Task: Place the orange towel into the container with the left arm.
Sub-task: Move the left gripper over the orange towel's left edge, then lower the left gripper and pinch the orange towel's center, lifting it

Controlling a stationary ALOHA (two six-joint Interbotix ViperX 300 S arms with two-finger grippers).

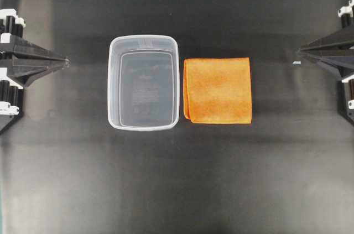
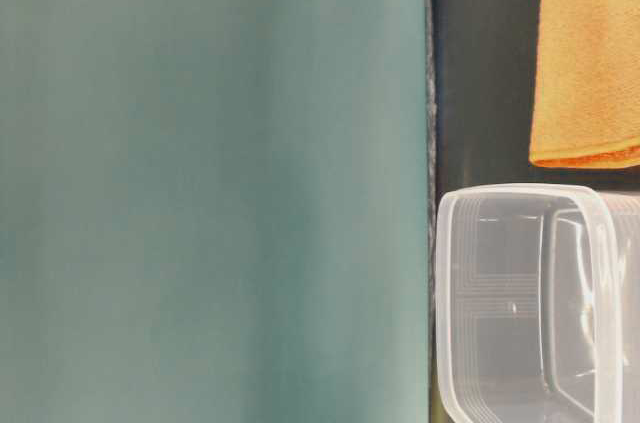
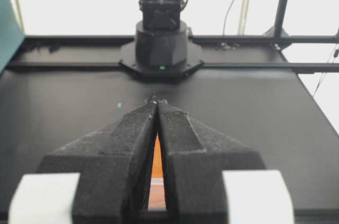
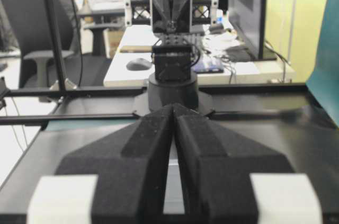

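Observation:
The orange towel (image 1: 218,90) lies flat and folded square on the black table, just right of the container (image 1: 144,39), a clear empty tub. Both show in the table-level view, the towel (image 2: 590,53) beside the container (image 2: 520,193). My left gripper (image 1: 66,62) is shut and empty at the left edge, well apart from the tub. In the left wrist view its jaws (image 3: 157,100) meet at the tips, and a sliver of the towel (image 3: 157,155) shows through the gap behind them. My right gripper (image 1: 299,52) is shut and empty at the right edge, apart from the towel; its jaws (image 4: 174,106) meet too.
A teal wall (image 2: 210,183) fills the left of the table-level view. Each wrist view shows the opposite arm's base (image 3: 161,49) (image 4: 172,83) at the table's far end. Desks and a chair stand beyond the table.

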